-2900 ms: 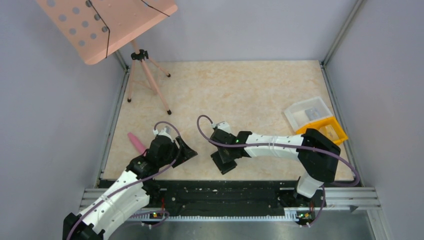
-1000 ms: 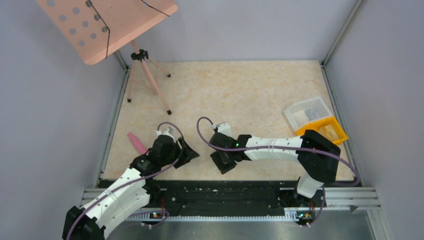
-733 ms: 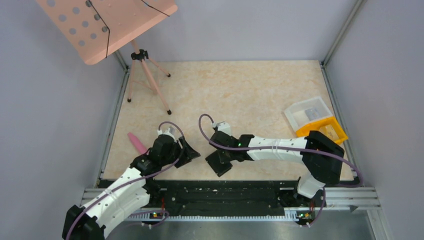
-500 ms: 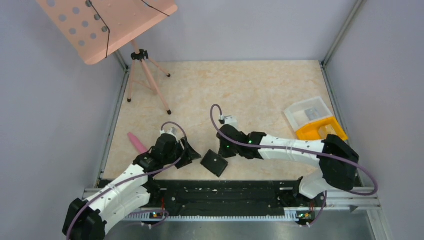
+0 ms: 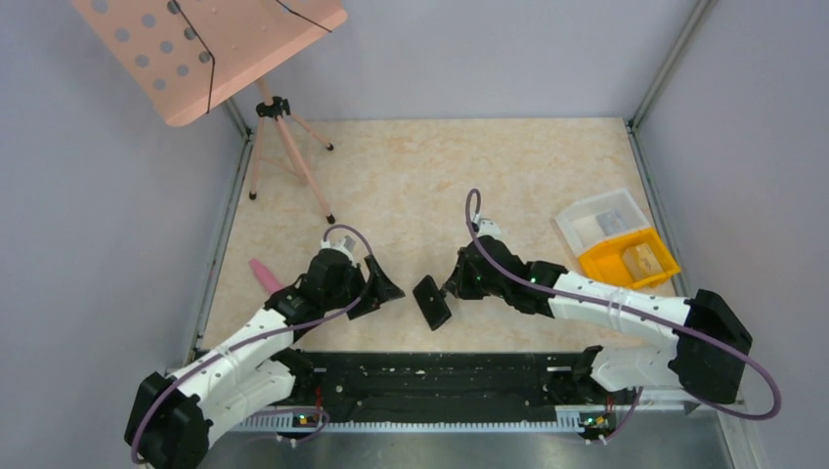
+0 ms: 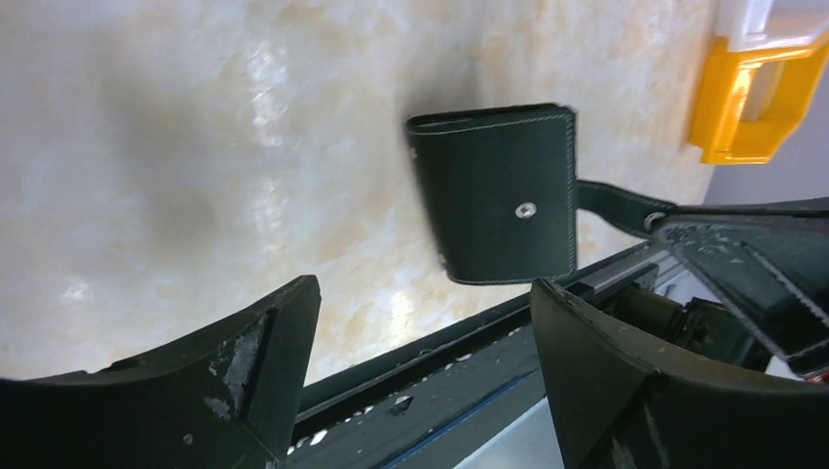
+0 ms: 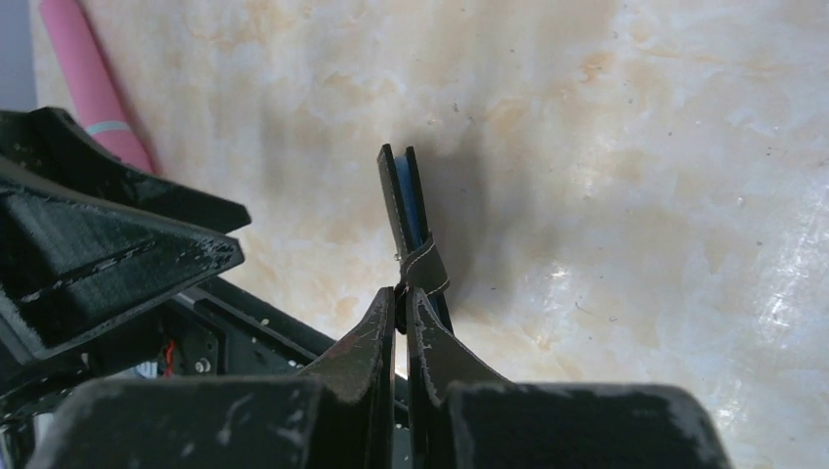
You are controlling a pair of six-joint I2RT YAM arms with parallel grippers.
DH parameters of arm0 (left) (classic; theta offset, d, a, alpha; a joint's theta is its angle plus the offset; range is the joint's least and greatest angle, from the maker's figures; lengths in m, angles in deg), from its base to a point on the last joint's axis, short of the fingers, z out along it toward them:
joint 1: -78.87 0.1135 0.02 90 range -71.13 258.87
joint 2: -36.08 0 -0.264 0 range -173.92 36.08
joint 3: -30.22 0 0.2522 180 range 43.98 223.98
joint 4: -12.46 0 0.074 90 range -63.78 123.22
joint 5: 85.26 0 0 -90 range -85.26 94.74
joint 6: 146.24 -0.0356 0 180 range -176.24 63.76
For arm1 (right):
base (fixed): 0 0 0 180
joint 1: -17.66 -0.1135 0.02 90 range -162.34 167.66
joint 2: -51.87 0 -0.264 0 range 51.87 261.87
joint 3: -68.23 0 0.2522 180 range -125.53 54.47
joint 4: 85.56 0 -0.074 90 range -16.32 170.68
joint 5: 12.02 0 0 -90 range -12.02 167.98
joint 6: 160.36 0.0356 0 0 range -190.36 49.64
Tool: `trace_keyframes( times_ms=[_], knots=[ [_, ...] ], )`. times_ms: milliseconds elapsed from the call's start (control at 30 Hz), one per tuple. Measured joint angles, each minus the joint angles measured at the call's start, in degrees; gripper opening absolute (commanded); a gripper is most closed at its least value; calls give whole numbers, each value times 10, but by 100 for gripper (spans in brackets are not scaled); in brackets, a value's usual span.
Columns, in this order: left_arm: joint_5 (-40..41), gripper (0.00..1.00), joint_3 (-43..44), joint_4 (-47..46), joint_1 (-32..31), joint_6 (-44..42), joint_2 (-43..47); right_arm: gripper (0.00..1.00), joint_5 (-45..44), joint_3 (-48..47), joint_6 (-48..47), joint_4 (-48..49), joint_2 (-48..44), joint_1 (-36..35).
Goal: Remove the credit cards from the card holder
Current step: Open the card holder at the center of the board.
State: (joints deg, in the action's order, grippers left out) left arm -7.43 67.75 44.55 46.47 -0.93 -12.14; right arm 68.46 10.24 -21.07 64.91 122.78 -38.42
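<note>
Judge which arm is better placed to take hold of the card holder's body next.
Left. The left gripper is open and faces the card holder on its broad side. The right gripper is shut on its strap, so it is likely busy steadying it.

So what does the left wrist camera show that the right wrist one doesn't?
Only the left wrist view: the flat black face of the card holder with its snap stud, and the yellow bin. Only the right wrist view: the holder edge-on, blue showing inside, and a pink stick. Both: the holder, its strap pinched in the shut right tool, the left tool, the marbled table and the black rail at its edge.
</note>
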Motion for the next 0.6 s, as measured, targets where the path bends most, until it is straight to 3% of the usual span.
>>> trace_keyframes(
  times_ms=[333, 600],
  knots=[
    [-7, 85, 38, -43, -1, 3, -76, 0, 31, 31, -2, 58, -61, 0],
    [-20, 77, 46, -86, -1, 3, -132, 0, 30, 50, -3, 73, -64, 0]
  ],
)
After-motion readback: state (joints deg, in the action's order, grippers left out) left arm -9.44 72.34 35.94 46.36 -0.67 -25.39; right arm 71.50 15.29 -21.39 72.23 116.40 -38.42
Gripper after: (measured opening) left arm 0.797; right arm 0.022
